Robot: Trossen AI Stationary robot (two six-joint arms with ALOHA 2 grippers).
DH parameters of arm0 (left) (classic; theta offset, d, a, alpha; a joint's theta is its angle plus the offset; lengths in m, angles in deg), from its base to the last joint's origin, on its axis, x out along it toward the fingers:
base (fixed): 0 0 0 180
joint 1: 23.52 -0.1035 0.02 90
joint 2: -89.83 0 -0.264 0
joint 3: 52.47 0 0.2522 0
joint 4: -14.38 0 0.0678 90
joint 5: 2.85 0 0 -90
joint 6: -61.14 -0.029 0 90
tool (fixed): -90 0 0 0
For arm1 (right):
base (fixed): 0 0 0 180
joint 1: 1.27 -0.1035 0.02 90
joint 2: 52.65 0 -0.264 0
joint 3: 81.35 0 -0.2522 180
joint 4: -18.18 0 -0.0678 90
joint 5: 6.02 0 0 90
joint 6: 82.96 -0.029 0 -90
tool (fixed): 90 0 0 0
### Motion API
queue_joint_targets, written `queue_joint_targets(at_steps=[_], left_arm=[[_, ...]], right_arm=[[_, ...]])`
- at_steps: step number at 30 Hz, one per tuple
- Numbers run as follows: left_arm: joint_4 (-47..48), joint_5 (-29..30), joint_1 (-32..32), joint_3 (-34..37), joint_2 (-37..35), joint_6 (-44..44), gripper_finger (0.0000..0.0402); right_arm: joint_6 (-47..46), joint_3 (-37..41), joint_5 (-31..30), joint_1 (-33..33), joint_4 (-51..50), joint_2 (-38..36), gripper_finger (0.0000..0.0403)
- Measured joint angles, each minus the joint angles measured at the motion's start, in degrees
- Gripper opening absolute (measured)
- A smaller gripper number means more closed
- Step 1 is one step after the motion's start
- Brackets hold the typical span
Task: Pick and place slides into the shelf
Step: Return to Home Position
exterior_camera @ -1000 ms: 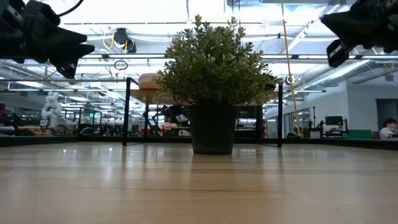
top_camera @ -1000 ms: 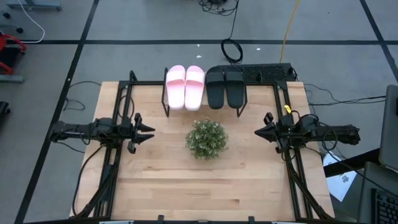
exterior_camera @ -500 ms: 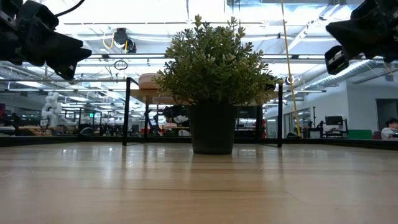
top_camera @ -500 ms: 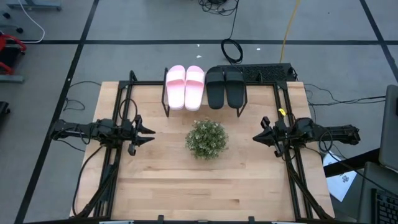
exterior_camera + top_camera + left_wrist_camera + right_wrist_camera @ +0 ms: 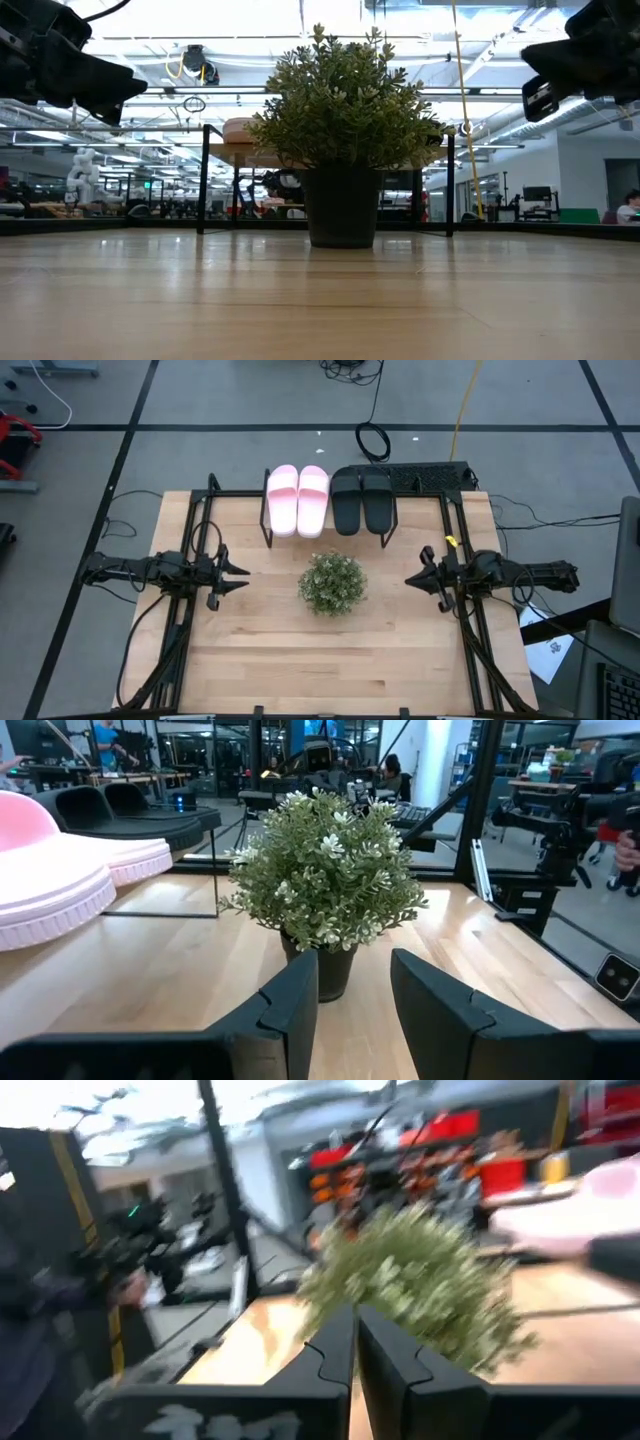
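On the wooden table [image 5: 300, 660], the pink slides [image 5: 298, 500] and black slides [image 5: 361, 500] lie lengthwise front-to-back on the shelf [image 5: 390, 520] at its far edge, well apart from the spread, empty left gripper [image 5: 240, 574] and the closed, empty right gripper [image 5: 410, 580].

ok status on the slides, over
Left gripper open, right gripper shut, both empty at the table's sides. Pink pair and black pair side by side on the shelf. Potted plant mid-table, between the grippers.
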Motion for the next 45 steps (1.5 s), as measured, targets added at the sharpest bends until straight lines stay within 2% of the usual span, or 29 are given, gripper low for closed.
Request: queue_joint_targets(at_steps=[9, 17, 28, 45], left_arm=[[0.07, -0.16, 0.00, 0.00, 0.00, 1.49, 0.0134], [0.11, -0.23, 0.00, 0.00, 0.00, 0.31, 0.0134], [-0.23, -0.18, 0.00, 0.02, 0.00, 3.51, 0.0134], [-1.09, -0.07, 0.00, 0.11, 0.00, 3.32, 0.0134]], right_arm=[[2.10, 1.19, -8.95, 0.00, 1.65, 0.00, 0.0009], [2.46, 1.28, -4.42, -0.02, 1.78, 0.00, 0.0009], [2.71, 1.37, -4.32, -0.02, 1.35, 0.13, 0.0009], [2.71, 1.39, -4.32, -0.02, 1.34, 0.15, 0.0009]])
